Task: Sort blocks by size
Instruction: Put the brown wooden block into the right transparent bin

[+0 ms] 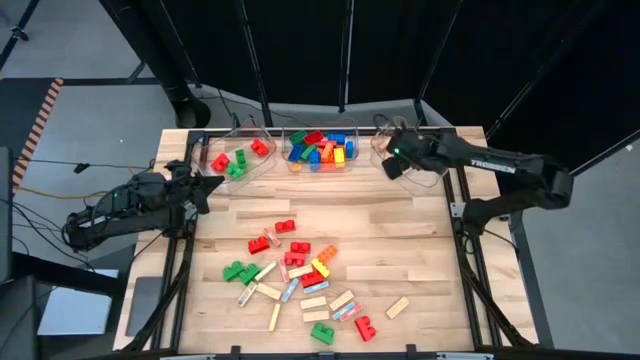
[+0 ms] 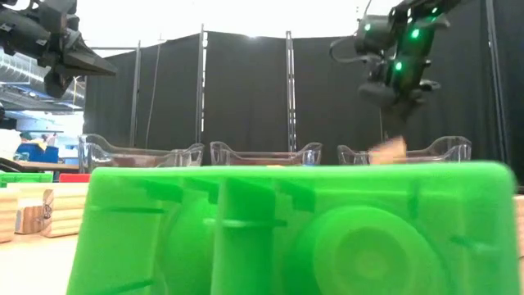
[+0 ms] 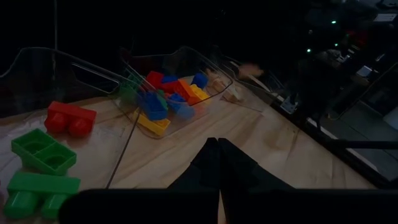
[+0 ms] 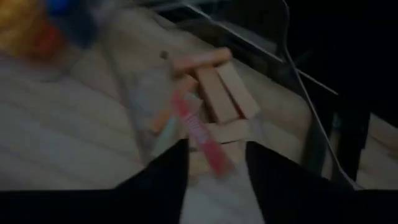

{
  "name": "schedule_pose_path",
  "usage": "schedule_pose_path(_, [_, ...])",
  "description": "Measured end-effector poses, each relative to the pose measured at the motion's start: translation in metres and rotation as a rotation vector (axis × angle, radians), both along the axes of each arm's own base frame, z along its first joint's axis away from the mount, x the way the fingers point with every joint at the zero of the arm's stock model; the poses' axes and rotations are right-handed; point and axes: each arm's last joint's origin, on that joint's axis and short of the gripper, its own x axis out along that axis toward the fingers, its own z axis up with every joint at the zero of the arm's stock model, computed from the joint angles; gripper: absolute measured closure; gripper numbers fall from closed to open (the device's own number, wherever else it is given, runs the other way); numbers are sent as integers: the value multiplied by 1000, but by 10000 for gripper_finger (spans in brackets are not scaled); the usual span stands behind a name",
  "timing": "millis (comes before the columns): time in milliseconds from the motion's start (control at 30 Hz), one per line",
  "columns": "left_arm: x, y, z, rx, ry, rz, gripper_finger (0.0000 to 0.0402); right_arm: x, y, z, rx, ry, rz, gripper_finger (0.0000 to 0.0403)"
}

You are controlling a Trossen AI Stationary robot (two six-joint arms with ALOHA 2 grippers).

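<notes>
Loose blocks (image 1: pixel 300 280), studded plastic ones and tan bars, lie scattered on the near half of the wooden table. One green block (image 2: pixel 286 229) fills the low view. Three clear bins stand along the far edge: the left bin (image 1: pixel 262 162) has red and green blocks, the middle bin (image 1: pixel 352 160) mixed colours, the right bin (image 1: pixel 432 180) tan bars (image 4: pixel 217 93). My right gripper (image 4: pixel 214 149) hangs open over the right bin, a red-edged tan bar (image 4: pixel 199 134) just beyond its fingertips. My left gripper (image 1: pixel 207 190) waits shut near the left bin. My right gripper stands over the red-edged tan bar (image 2: pixel 389 150), which shows just under the fingertips, above the right bin. The fingers are spread wider than the bar. I cannot tell whether either finger touches it.
Black rails (image 1: pixel 458 230) run along the table's left and right sides. A bare strip of wood (image 1: pixel 330 205) lies between the bins and the pile. Dark curtains stand behind the far edge.
</notes>
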Motion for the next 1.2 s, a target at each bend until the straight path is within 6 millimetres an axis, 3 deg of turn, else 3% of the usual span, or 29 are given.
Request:
schedule_pose_path(100, [0, 0, 0, 0, 0, 1, 400, -1, -13, -9, 49, 20, -40, 187])
schedule_pose_path(200, [0, 0, 0, -1, 0, 2, 400, -2, -16, -12, 104, 5, -24, 168])
schedule_pose_path(333, [0, 0, 0, -2, 0, 2, 400, 9, 2, 1, 147, -106, 212, 172])
schedule_pose_path(433, [0, 0, 0, -2, 0, 2, 399, 22, 33, 15, 242, -278, 484, 186])
schedule_pose_path(533, [0, 0, 0, -2, 0, 2, 400, 33, 75, 26, 394, -420, 732, 198])
schedule_pose_path(633, [0, 0, 0, -2, 0, 2, 400, 39, 124, 23, 517, -404, 853, 206])
schedule_pose_path(767, [0, 0, 0, -2, 0, 2, 399, 43, 186, 5, 577, -279, 972, 212])
schedule_pose_path(900, [0, 0, 0, -2, 0, 2, 400, 46, 231, -21, 601, -163, 1042, 214])
schedule_pose_path(1033, [0, 0, 0, -2, 0, 2, 400, 51, 261, -47, 615, -79, 1107, 208])
schedule_pose_path(1200, [0, 0, 0, -2, 0, 2, 400, 53, 282, -73, 616, -10, 1133, 194])
